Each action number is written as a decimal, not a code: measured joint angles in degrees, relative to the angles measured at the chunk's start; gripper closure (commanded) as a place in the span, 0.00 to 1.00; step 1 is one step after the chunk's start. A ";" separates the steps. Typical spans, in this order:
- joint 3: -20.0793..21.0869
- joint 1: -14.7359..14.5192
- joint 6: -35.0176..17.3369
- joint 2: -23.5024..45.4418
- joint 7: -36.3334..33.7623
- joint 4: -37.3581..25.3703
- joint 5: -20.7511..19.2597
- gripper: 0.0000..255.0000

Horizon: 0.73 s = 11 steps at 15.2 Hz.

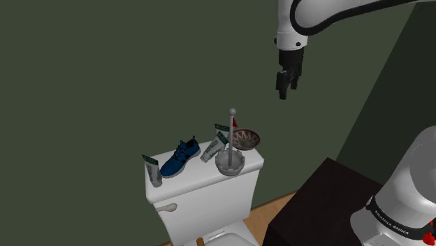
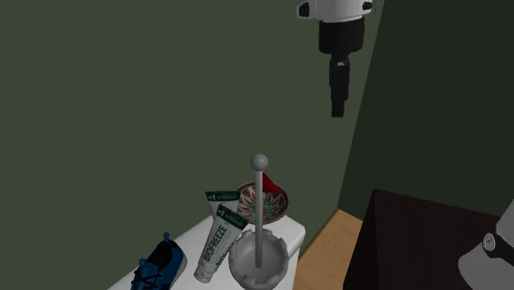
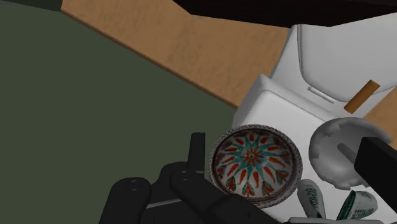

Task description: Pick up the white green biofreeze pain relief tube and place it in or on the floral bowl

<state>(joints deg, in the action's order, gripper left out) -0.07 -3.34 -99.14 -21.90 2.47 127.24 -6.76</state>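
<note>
The all-black two-finger claw [image 1: 284, 84] hangs open and empty, fingers pointing down, high above the white toilet tank [image 1: 209, 192] and well apart from everything on it. The white-and-green Biofreeze tube [image 1: 209, 150] lies on the tank's lid far below the claw and to the shoulder view's left of it, between a blue sneaker [image 1: 180, 158] and a grey round stand with an upright rod [image 1: 230, 162]. The round red-and-teal floral bowl [image 1: 246, 138] sits just right of the tube, and two similar tubes stand nearby, one [image 1: 223, 134] beside the bowl and one [image 1: 152, 170] at the lid's left end.

The white-and-green tube [image 2: 216, 245] carries the word "BIOFREEZE" printed in green lettering along its body.
</note>
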 measured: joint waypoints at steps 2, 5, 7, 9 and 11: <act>0.05 -0.71 -1.35 4.47 2.26 -2.34 0.04 0.00; 0.74 -1.98 -3.29 10.87 4.94 -5.55 0.29 0.00; 1.05 -2.56 -3.97 15.67 7.14 -8.86 0.27 0.00; 1.57 -3.19 -4.14 19.65 9.15 -11.80 0.30 0.00; 2.19 -3.84 -4.68 23.57 10.98 -14.32 0.21 0.00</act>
<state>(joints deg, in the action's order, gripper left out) 2.12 -7.18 -103.82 1.66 13.46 112.91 -6.55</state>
